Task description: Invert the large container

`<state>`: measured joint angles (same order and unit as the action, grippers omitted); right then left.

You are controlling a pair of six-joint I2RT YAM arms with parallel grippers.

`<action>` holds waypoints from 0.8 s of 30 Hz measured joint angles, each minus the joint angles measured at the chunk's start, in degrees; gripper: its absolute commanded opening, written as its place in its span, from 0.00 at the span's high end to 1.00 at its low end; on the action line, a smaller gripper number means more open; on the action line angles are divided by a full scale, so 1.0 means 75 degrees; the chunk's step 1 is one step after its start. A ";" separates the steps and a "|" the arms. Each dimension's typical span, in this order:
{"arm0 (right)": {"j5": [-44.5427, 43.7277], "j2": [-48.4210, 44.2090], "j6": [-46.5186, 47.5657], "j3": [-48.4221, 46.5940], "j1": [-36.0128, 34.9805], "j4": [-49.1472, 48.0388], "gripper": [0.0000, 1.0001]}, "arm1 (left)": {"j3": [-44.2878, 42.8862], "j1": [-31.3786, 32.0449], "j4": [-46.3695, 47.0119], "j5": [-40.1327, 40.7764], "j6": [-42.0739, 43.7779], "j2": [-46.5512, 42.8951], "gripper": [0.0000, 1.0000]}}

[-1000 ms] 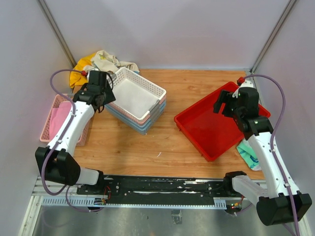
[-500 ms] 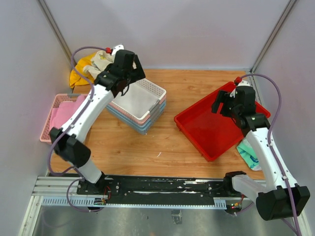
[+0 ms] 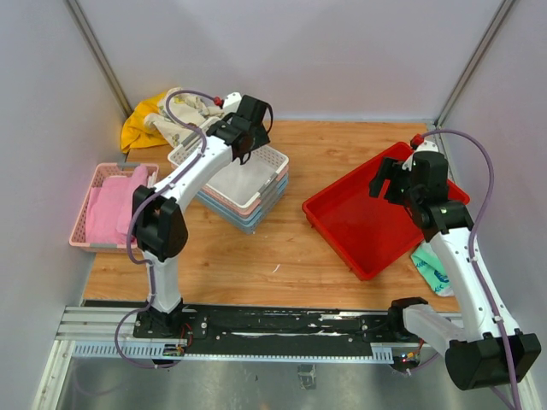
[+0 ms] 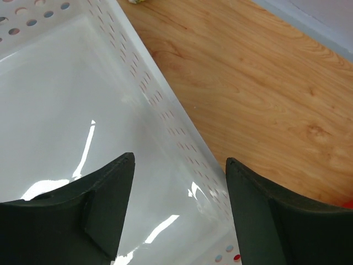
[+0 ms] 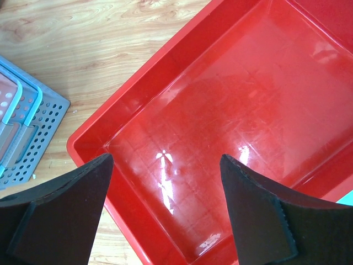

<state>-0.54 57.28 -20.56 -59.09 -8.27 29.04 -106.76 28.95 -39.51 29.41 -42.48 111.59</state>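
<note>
1. The large container point(image 3: 376, 218) sits on the right half of the table point(image 3: 282, 243). It is open side up and turned diagonal to the table edges. The floor inside is bare red with only glare spots on it.
2. The right gripper point(image 3: 391, 181) hangs over the far part of the large container. Its jaws are spread wide with nothing between them. The right wrist view looks straight down past both fingers point(image 5: 60, 204) onto the bin floor, and the fingers appear clear of the plastic.
3. The left gripper point(image 3: 255, 118) is reached out to the back of the table, over the far corner of the white basket point(image 3: 231, 171). Its jaws are apart and nothing is gripped. In the left wrist view the basket's slotted side wall runs under the gap. I can't tell whether the tips touch the rim.
4. The white basket tops a stack, with pinkish and blue ones nested under it. The stack is left of centre, well apart from the large container.
5. A pink basket point(image 3: 83, 224) sits at the left edge with a pink cloth point(image 3: 109, 209) in it.
6. A cloth heap point(image 3: 141, 128), yellow and cream, lies in the back-left corner.
7. A green-patterned cloth point(image 3: 432, 272) lies just beside the large container's near-right side, partly hidden by the right arm.
</note>
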 measured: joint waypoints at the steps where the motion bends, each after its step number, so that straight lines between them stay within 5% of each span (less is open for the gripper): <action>1: 0.0003 0.0000 0.0003 0.0000 0.0000 0.0006 0.20 | 0.0061 0.0000 0.0058 -0.0006 -0.0020 -0.0017 0.34; 14: 0.0015 0.0149 -0.0003 0.0000 0.0000 0.0050 0.20 | 0.3506 0.0003 0.0819 -0.0650 0.1081 -0.2836 0.38; 21: 0.0090 0.0370 -0.0029 0.0003 0.0000 0.0041 0.20 | 0.3838 0.0000 -0.0044 -0.0979 0.2081 -0.3617 0.21; 24: 0.0169 0.0373 -0.0058 0.0003 0.0000 0.0023 0.20 | 0.3756 -0.0009 -0.0187 -0.1055 0.2095 -0.3491 0.21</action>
<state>0.73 60.07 -20.99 -59.07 -8.27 29.21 -78.59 28.88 -40.91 21.50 -26.76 85.41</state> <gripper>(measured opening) 0.800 0.793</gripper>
